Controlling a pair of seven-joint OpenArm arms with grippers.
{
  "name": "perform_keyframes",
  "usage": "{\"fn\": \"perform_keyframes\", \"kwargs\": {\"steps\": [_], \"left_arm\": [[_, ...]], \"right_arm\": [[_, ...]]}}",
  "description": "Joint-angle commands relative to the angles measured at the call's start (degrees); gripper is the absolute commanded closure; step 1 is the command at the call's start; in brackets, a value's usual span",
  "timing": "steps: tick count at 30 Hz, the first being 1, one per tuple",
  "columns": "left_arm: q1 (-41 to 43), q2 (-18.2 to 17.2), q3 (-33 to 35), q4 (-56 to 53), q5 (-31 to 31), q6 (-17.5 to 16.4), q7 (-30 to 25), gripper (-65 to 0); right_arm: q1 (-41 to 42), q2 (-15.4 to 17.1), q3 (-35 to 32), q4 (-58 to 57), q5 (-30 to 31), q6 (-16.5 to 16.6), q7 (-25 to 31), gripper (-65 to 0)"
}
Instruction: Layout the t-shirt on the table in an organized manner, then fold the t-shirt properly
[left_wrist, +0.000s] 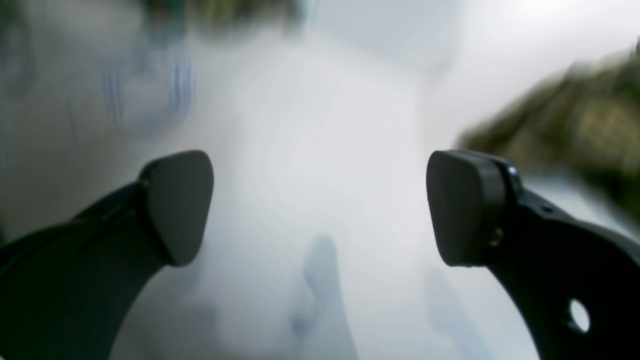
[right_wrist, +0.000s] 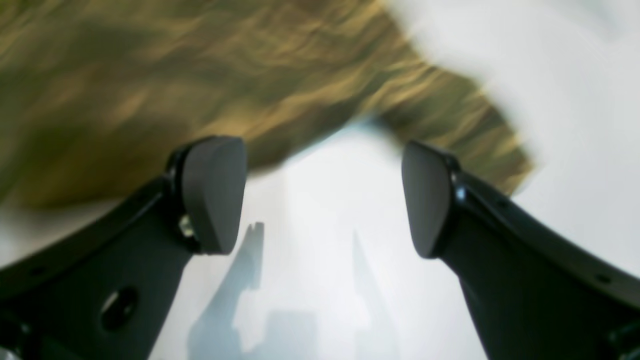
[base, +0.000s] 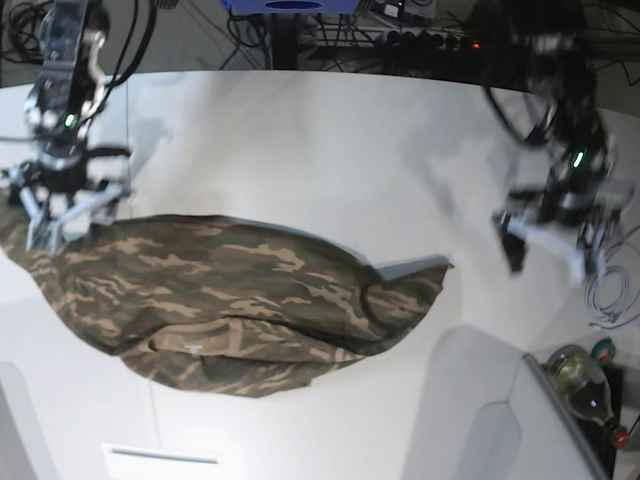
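My left hand (left_wrist: 320, 207) hangs spread wide over the white tabletop (left_wrist: 320, 125), its two dark, matte, rounded pads (left_wrist: 177, 205) well apart with nothing between them. In the left wrist view the smooth surface below is blurred, and a soft smear of olive and brown cloth off to the side is the t-shirt (left_wrist: 575, 125). In the base view this hand (base: 545, 245) is up off the tabletop, apart from the shirt's pointed near corner.

My right hand (right_wrist: 322, 197) is also spread, gripping nothing; its black pads (right_wrist: 215, 192) frame bare white tabletop (right_wrist: 320, 240), with two grey shadows of the fingers cast on it. Just beyond the fingertips runs the rippled edge of the t-shirt (right_wrist: 150, 85), its camouflage print streaked tan, olive and brown. From the base view this hand (base: 62, 210) stands at the shirt's far end, at or just above the cloth; I cannot tell whether it touches.

The t-shirt (base: 240, 300) lies across the middle of the tabletop (base: 320, 140) as a long, lumpy oval, soft and wrinkled, with a fold ridge along its front edge. A glass bottle (base: 580, 380) lies beyond the tabletop's corner past the left hand.
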Motion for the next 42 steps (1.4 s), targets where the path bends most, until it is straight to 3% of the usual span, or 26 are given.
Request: {"fn": "perform_keyframes", "kwargs": {"steps": [1,2,3,6,8,10,14,15,17,20,23,27,32,36,39,42], "left_arm": [[1.89,0.14,-1.14,1.50,-4.44,-2.69,-1.24,-65.0],[4.18,0.14,-2.20,1.23,-7.34,-4.45,-1.24,-64.2],[6.29,0.14,-3.17,1.06,-9.80,-6.65,-1.32,-56.4],[10.16,0.49,-3.43,1.41,-11.56,-10.78,-1.32,-26.2],[10.69,0.93,-0.97,1.58,-11.47,-11.66,-1.32,0.0],[10.51,1.19,2.81,2.46,-11.56,-11.57,-1.32,0.0],[7.26,1.28,14.33,5.98,-11.56,-11.48,-1.32,0.0],[5.50,1.45,17.76,5.98,-11.56,-11.39,-1.32,0.0],[0.75,2.25,23.47,4.66,-11.56,-9.81,-1.32,0.0],[-9.36,5.85,31.56,-3.60,-11.21,-2.43,-1.32,0.0],[-21.93,10.07,42.28,-21.01,-6.20,1.44,-2.03,0.0],[-33.45,15.87,52.22,-47.38,2.51,4.78,-10.91,0.0],[-43.73,18.23,53.89,-73.23,5.41,5.13,-26.73,0.0],[-49.36,17.98,54.06,-81.40,5.49,5.13,-37.19,0.0],[-52.43,17.10,54.15,-82.46,5.49,5.13,-41.32,0.0],[-55.51,17.10,53.71,-82.37,5.05,5.13,-41.94,0.0]], "right_arm": [[2.56,2.09,0.75,-1.90,-0.07,0.84,1.21,-45.8],[4.76,3.06,0.84,-4.89,-0.15,2.08,1.21,-45.6],[7.13,4.02,0.93,-8.14,-0.15,3.39,1.21,-45.5],[14.08,6.40,1.37,-19.04,-0.15,4.71,1.47,-45.3],[17.95,8.33,1.46,-26.16,-0.15,4.71,1.65,-44.7],[20.50,10.26,1.37,-31.17,-0.15,4.98,1.91,-37.4],[22.96,12.29,1.37,-37.59,-0.15,4.98,6.48,-4.8],[23.22,12.73,1.37,-39.61,-0.15,4.89,7.27,-0.9],[24.28,13.69,1.02,-43.57,-0.15,4.80,7.89,-1.8],[24.98,14.22,0.84,-50.25,-0.15,5.06,7.98,-1.7],[21.82,13.96,0.84,-50.87,-0.15,5.24,7.98,-1.5],[13.46,10.18,0.75,-43.83,-0.15,5.33,7.80,-1.5],[1.07,6.57,-8.21,-29.06,-0.24,7.53,5.43,-1.5],[-5.88,3.67,-19.82,-18.43,-0.24,7.53,2.44,-1.5],[-8.07,1.38,-28.35,-11.83,-0.24,7.35,-0.73,-1.5],[-8.34,0.59,-34.85,-5.68,-0.24,7.26,-3.37,-1.5]]}}
